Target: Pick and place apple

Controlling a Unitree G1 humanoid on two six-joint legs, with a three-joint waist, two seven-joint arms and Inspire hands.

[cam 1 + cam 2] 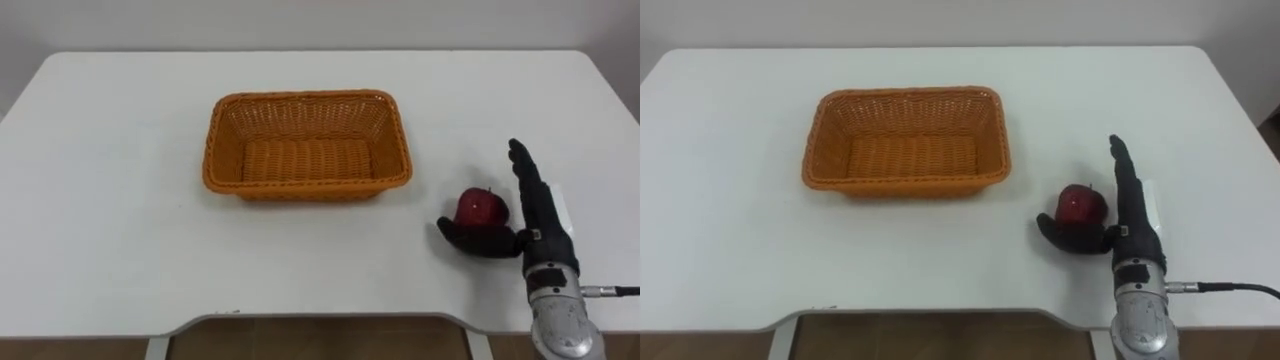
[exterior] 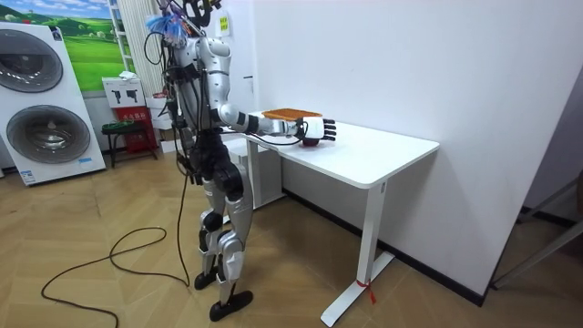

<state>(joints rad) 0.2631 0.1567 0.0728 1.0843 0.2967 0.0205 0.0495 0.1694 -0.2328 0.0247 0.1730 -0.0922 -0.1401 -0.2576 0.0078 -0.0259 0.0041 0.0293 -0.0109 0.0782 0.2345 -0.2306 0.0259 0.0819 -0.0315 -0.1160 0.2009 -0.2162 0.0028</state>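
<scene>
The fingers (image 1: pixel 524 178) of the right hand (image 1: pixel 541 224) lie straight, pointing to the far side, along the right flank of the red apple (image 1: pixel 483 207). The thumb (image 1: pixel 468 240) reaches left across the apple's near side, so the hand is spread open and cups the fruit without closing on it. The apple sits upright on the table, stem up, near the right front edge. To its left and a little farther off stands an orange wicker basket (image 1: pixel 226 138), apart from the apple with bare tabletop between them. The table (image 1: pixel 110 230) is white. The robot stands at its edge on a wooden floor (image 2: pixel 109 296), with washing machines (image 2: pixel 46 105) behind it.
</scene>
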